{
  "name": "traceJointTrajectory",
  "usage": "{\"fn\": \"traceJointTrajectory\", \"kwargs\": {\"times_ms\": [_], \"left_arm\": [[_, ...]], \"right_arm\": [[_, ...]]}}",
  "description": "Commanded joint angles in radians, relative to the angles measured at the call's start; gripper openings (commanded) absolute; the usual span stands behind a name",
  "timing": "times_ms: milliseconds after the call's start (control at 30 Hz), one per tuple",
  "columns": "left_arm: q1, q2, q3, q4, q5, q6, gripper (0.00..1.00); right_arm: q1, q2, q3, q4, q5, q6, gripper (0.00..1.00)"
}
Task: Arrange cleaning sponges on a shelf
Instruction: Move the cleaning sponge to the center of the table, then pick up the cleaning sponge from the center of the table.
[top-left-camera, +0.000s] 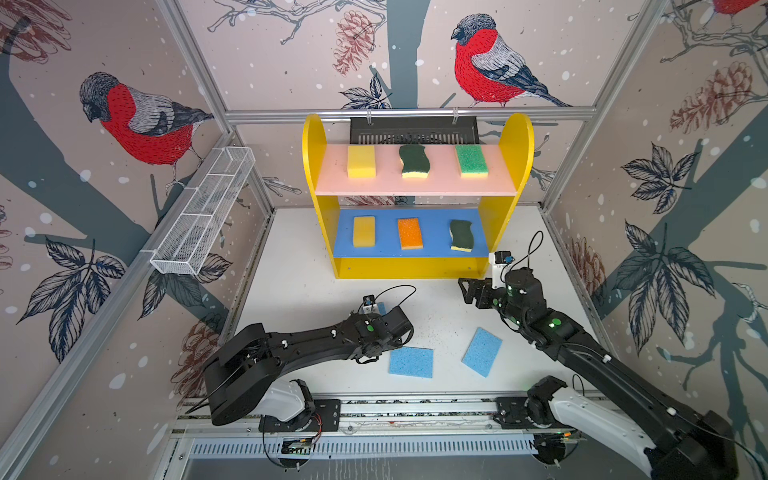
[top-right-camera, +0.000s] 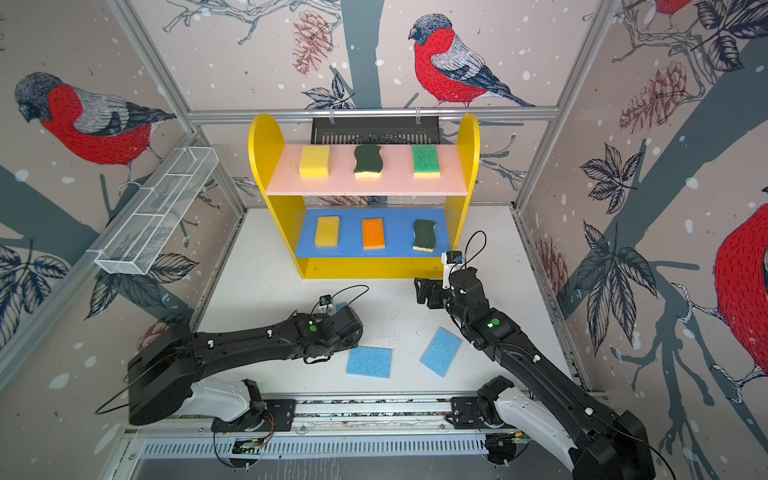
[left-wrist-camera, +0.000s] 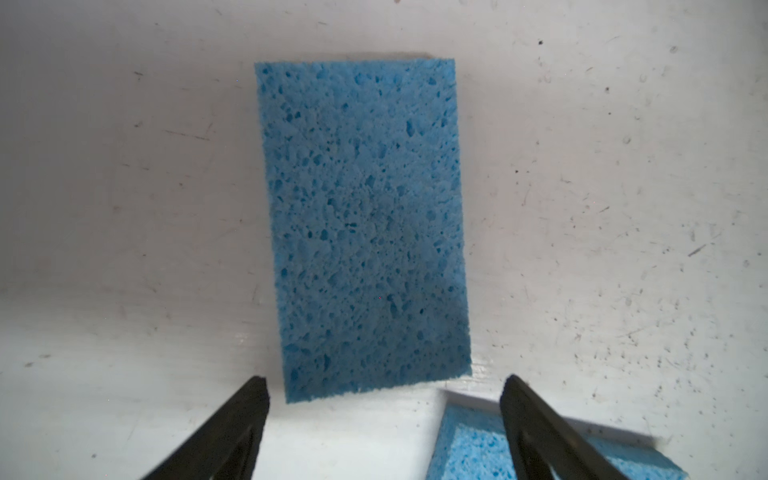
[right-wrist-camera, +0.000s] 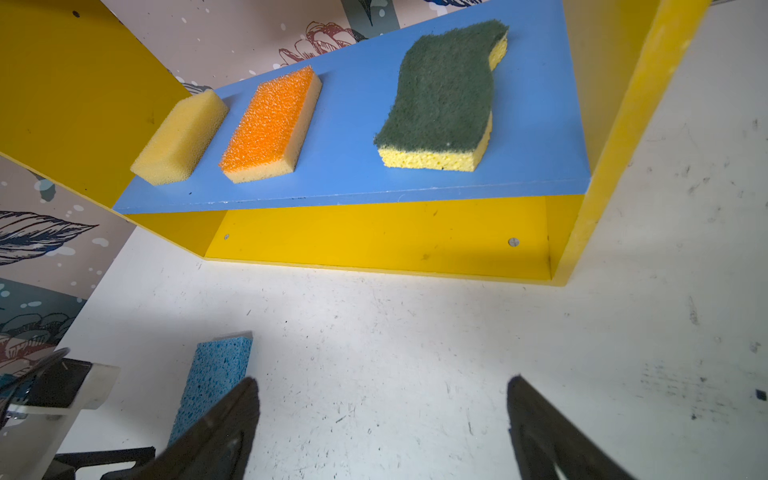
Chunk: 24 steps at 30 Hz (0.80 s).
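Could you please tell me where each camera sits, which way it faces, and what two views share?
Top views: overhead at the front, looking down at the shelf; left arm and right arm show.
Left wrist: on the left arm, facing down at a blue sponge; open left gripper shows.
Right wrist: low, facing the shelf's blue board; open right gripper shows.
Shared: top views and right wrist show the orange-topped sponge.

Blue sponge (left-wrist-camera: 365, 224) — porous, matt (foam) — on scuffed white table (left-wrist-camera: 124, 208).
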Motion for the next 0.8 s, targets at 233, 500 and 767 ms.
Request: {"fn": "traceJointTrajectory", "kwargs": {"times_ms": [233,500,767], "left_arm": [[-0.003,0.087,0.045,-0.026,-0.025,-0.011,0.93],[-0.003,0.125,0.042,-0.047,-0.02,-0.039,0.92],[-0.003,0.156,0.033,-0.041,-0.015,-0.046,0.89]], "right_arm": [[0.001,-0.036,-0.022,0.031,0.031,-0.011,0.93],[0.001,-0.038,-0.037,0.054,0.027,-0.001,0.93],[0.001,-0.027,-0.044,0.065,0.027,0.003,0.93]]}}
